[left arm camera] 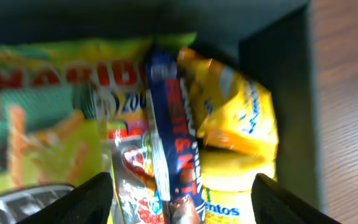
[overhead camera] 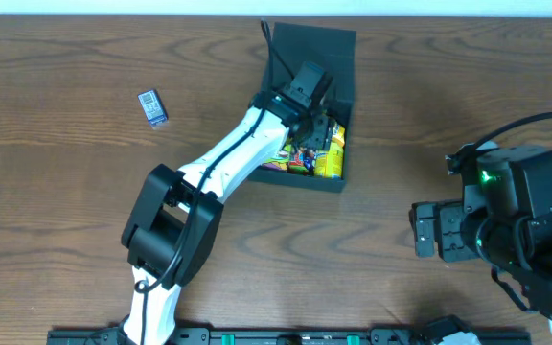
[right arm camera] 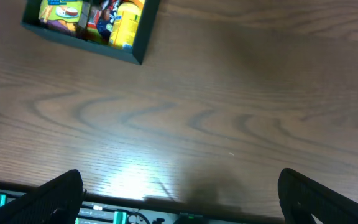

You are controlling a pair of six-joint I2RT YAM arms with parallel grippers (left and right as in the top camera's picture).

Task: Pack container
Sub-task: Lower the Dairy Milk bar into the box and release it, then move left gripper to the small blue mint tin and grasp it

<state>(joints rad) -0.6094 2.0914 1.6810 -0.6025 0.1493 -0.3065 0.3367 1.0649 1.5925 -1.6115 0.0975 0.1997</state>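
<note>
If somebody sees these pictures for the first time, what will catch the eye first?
The left gripper hangs open inside the black container at the far side of the table, above yellow snack packets and a blue bar. One small packet lies alone on the table, off to the container's left.

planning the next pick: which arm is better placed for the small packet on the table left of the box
Left. The small packet lies left of the container, in which the left claw hovers open; the right claw sits on the far side.
</note>
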